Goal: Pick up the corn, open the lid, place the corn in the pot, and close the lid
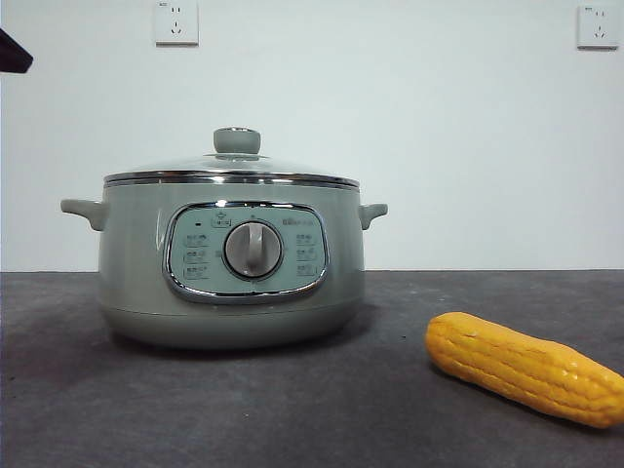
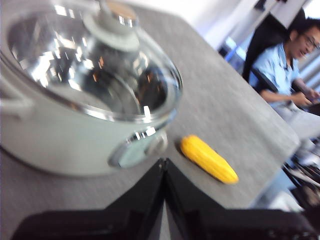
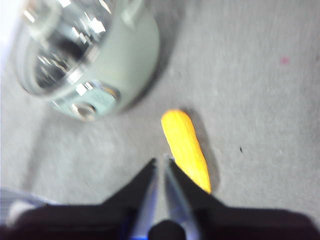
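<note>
Down at the near edge of the table: the corn (image 1: 526, 369) is lying flat on its side, tilted a bit so one rounded end is pointing toward the pot, and nothing is touching it yet.

Right gripper (image 3: 163, 162): it's hanging above the corn in its wrist view, jaws pinched together with only a sliver between them, the tips sitting just off the near end of the cob and slightly to one side.

Step in hand: I'm reading this as the pick-up, barely started, so all four parts of the task are waiting.

Doing it well: the jaws are needing to spread wider than the cob first, then I'd be centring them over the middle of its length and squeezing across the short way. A round cob is probably going to roll or swing if it's caught near an end.

Left gripper (image 2: 164, 162): jaws pressed shut, holding nothing, hovering on the near side of the pot and looking down at the lid.

Pot (image 1: 230, 263): sitting further back, well apart from the corn, dial facing front.

Lid (image 1: 232, 168): resting closed on the pot's rim, knob (image 1: 237, 140) free, so that's looking like the left arm's job.
</note>
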Robot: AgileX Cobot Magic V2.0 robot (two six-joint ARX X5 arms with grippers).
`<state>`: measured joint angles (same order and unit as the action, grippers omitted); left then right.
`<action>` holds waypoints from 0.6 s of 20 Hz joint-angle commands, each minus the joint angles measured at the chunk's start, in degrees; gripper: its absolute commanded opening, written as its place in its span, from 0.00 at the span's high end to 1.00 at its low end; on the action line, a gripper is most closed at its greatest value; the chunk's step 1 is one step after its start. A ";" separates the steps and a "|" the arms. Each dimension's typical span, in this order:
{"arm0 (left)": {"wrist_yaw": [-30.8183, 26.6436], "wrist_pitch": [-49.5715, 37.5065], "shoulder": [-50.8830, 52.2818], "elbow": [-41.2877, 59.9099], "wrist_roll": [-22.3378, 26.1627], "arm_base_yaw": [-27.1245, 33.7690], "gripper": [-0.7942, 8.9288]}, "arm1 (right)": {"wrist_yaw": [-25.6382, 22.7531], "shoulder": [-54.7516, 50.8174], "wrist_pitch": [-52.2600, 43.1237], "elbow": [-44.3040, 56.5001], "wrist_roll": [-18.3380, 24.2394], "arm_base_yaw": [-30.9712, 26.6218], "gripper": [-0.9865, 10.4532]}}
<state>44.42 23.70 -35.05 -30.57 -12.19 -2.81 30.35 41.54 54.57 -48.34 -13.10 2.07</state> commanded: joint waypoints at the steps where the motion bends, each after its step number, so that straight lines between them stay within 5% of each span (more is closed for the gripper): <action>1: 0.77 4.57 -2.84 -2.67 4.04 -1.01 0.92 | 0.24 5.31 0.52 -1.51 4.22 2.36 0.69; 5: 0.57 10.88 -6.97 -7.30 8.04 -2.84 0.92 | -4.94 15.98 0.39 -4.50 5.64 9.62 0.41; 12: 0.55 11.43 -8.09 -8.33 8.17 -5.49 0.92 | -17.73 30.25 1.01 -9.51 6.27 23.12 0.38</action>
<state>44.58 35.16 -43.11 -39.00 -4.93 -8.14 12.75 71.53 55.64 -57.82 -7.44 25.10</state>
